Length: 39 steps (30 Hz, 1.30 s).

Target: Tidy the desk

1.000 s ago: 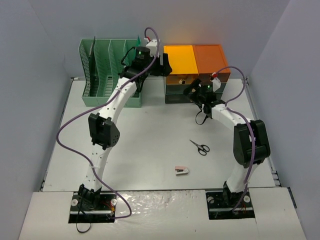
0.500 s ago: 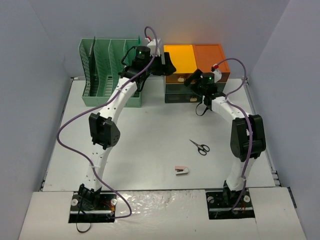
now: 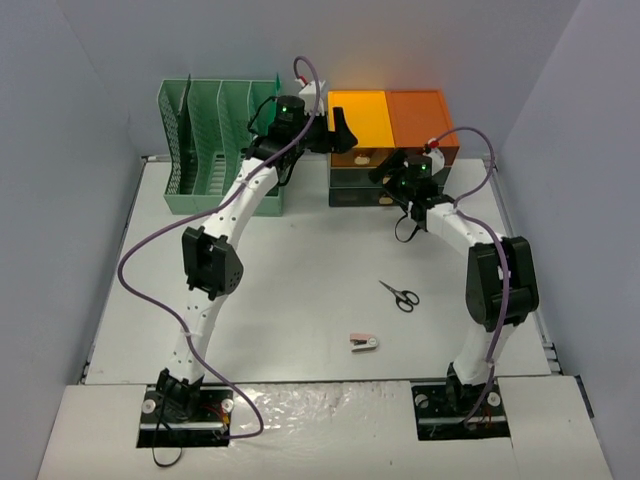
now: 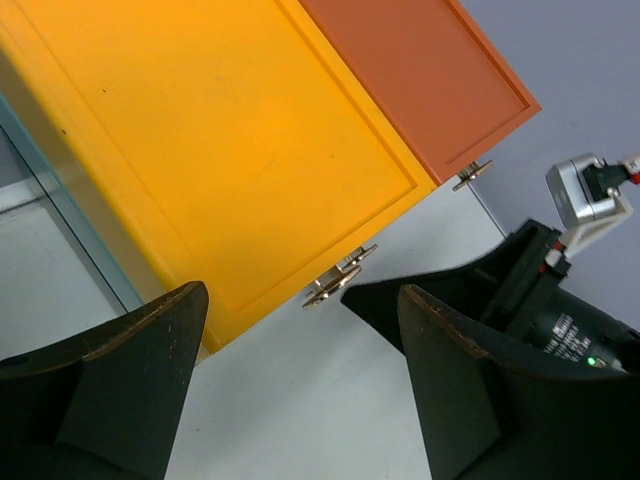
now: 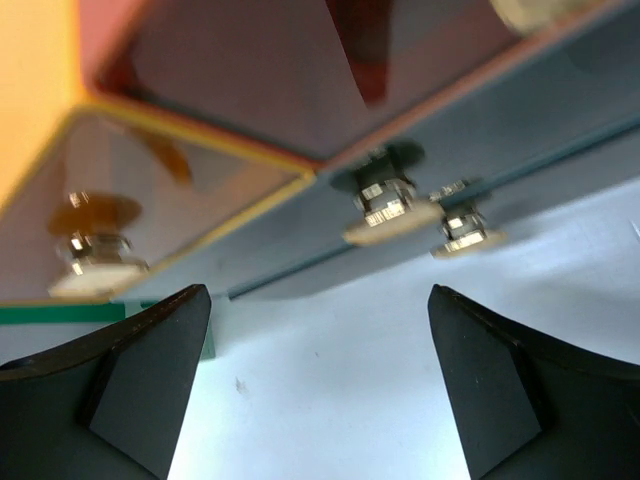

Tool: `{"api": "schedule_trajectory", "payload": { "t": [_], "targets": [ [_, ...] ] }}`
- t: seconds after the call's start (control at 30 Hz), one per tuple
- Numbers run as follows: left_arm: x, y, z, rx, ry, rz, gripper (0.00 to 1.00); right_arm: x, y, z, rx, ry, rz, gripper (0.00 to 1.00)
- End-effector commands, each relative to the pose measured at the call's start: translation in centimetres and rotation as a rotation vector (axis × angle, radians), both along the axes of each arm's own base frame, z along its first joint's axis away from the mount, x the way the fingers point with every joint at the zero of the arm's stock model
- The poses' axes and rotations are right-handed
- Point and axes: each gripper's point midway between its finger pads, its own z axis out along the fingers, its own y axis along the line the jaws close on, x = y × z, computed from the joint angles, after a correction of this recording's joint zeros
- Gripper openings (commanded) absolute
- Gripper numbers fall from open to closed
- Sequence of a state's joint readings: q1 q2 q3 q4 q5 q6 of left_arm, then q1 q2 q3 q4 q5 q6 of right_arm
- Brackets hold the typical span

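The desk is a wide off-white tabletop. At its back stands the orange-and-dark-grey drawer unit. My left gripper hovers open above the unit's left front corner; in the left wrist view the yellow top, orange top and a metal knob lie below it. My right gripper is open and empty close to the unit's front; the right wrist view faces the drawer knobs. Scissors and a small pink-and-white item lie on the desk.
A mint-green slotted file rack stands at the back left, beside the left arm. Grey walls close in the desk on three sides. The right arm's wrist shows to the right of the left gripper.
The right gripper has moved only slightly at the front of the drawer unit. The left gripper has shifted slightly right over the unit's top. Scissors and the small item have not moved.
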<state>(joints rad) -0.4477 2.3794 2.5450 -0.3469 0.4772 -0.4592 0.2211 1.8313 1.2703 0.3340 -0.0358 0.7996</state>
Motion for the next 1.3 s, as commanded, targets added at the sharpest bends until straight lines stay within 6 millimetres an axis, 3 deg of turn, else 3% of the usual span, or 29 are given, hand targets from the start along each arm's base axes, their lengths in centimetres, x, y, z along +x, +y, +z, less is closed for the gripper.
{"api": "schedule_trajectory", "payload": {
  "t": [0.0, 0.23, 0.63, 0.83, 1.0, 1.27],
  "targets": [
    [0.8, 0.2, 3.5, -0.007, -0.133, 0.021, 0.75, -1.4, -0.6, 7.0, 0.042, -0.166, -0.002, 0.88],
    [1.5, 0.4, 0.0, 0.072, -0.098, 0.047, 0.75, -2.9, -1.4, 7.3, 0.004, -0.164, -0.006, 0.88],
    [2.2, 1.0, -1.8, 0.121, -0.083, 0.075, 0.75, -3.9, -2.5, 6.8, -0.011, -0.149, -0.02, 0.88],
    [0.8, 0.2, 2.3, 0.057, -0.154, 0.008, 0.75, -4.6, -2.9, 6.4, -0.044, -0.134, -0.016, 0.88],
    [0.3, 0.5, 3.5, 0.041, -0.158, 0.01, 0.75, -5.3, -2.7, 5.7, -0.038, -0.116, -0.004, 0.88],
    [-0.6, 1.0, 7.9, -0.033, -0.233, 0.009, 0.74, -7.1, -3.0, 4.7, -0.064, -0.089, 0.014, 0.88]
  ]
}}
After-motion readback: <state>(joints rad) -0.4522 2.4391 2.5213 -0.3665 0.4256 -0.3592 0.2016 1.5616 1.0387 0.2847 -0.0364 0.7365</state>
